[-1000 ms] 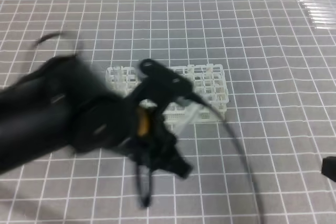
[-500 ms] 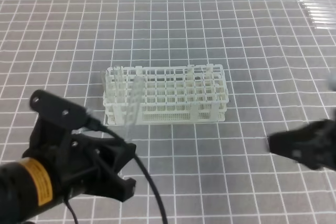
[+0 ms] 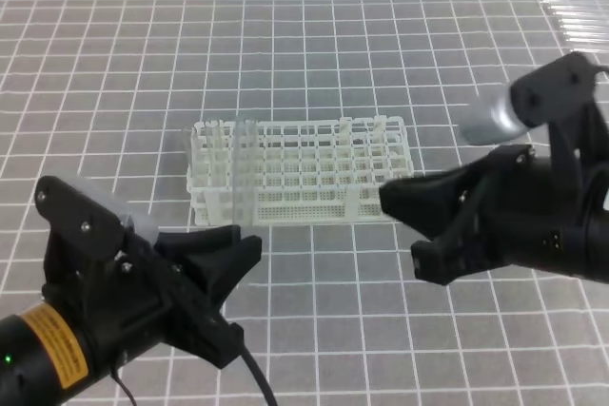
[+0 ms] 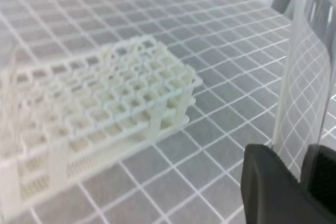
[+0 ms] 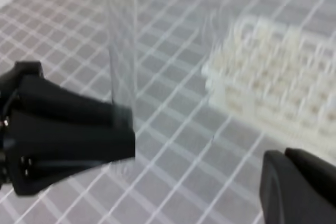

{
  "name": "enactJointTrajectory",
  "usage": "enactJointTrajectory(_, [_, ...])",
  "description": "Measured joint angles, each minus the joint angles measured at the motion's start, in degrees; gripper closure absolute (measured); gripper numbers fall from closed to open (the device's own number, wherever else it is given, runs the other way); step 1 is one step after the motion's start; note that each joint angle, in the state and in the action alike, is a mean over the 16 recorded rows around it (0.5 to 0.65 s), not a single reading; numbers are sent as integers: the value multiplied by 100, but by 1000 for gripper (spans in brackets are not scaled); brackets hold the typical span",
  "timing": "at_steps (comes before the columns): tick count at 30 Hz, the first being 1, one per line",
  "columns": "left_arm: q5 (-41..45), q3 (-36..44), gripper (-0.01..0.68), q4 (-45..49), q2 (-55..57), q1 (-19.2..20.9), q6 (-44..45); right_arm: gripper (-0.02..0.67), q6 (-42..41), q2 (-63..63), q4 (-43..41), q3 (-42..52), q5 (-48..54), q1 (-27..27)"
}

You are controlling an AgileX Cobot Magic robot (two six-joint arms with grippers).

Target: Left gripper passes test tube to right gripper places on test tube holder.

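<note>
Grey gridded cloth (image 3: 314,64) covers the bench; test tube holder (image 3: 304,170) sits mid-table. Your left gripper (image 3: 214,263) is clamped on the test tube (image 3: 245,173), held upright, long axis vertical, rising above the fingers in front of the rack's left end. Right gripper (image 3: 409,225) points toward it from the right w/ fingers shut, well apart from the tube; it must open before any handover. Left arm is the nearer, obviously. Right wrist view shows the tube (image 5: 119,51) standing up out of the black fingers; high view leaves the glass faint, so exact grip height is prob. near its bottom. Left wrist view shows tube wall (image 4: 299,72) close by.
</note>
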Motion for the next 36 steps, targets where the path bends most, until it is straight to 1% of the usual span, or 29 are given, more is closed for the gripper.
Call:
enactJointTrajectory(8, [-230, 20, 580, 8, 2, 1, 273, 662, -609, -472, -60, 780, -2303, 993])
enactJointTrajectory(13, [-283, 20, 580, 10, 48, 1, 320, 662, -858, -637, -59, 1234, -3412, 1573])
enactJointTrajectory(17, [-367, 21, 592, 12, 148, 1, 330, 659, -896, -652, -65, 1436, -3960, 1915])
enactJointTrajectory(21, [-537, 23, 604, 14, 281, 2, 335, 636, -878, -601, -74, 1399, -4042, 2102])
enactJointTrajectory(25, [-774, 24, 610, 17, 432, 3, 341, 572, -861, -545, -77, 1233, -3989, 2186])
enactJointTrajectory(36, [-1453, 22, 604, 20, 665, 2, 437, 331, -824, -186, -126, 622, -3986, 2229])
